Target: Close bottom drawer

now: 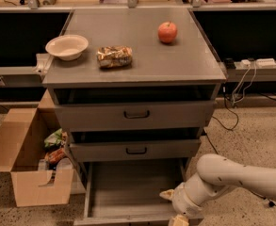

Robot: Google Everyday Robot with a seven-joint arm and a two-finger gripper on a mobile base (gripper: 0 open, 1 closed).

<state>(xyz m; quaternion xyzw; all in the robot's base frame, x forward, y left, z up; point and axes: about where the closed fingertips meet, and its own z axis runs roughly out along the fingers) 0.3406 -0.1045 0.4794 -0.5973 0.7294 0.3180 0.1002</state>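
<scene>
The bottom drawer [128,219] of the grey cabinet is pulled far out. Its plain grey tray [133,187] is open to view and its slim front panel runs along the bottom edge of the camera view. Its handle is hidden. My gripper [176,219] is at the right end of that front panel, low and partly cut off by the frame's bottom edge. My white arm [241,175] reaches in from the right. The medium-fronted drawer [136,150] and the tall-fronted drawer [136,114] sit above it, each with a black bar handle.
On the cabinet top [189,65] stand a white bowl [67,46], a snack bag [114,56] and a red apple [167,32]. An open cardboard box [24,159] with rubbish stands on the floor at the left. Cables [236,93] hang at the right.
</scene>
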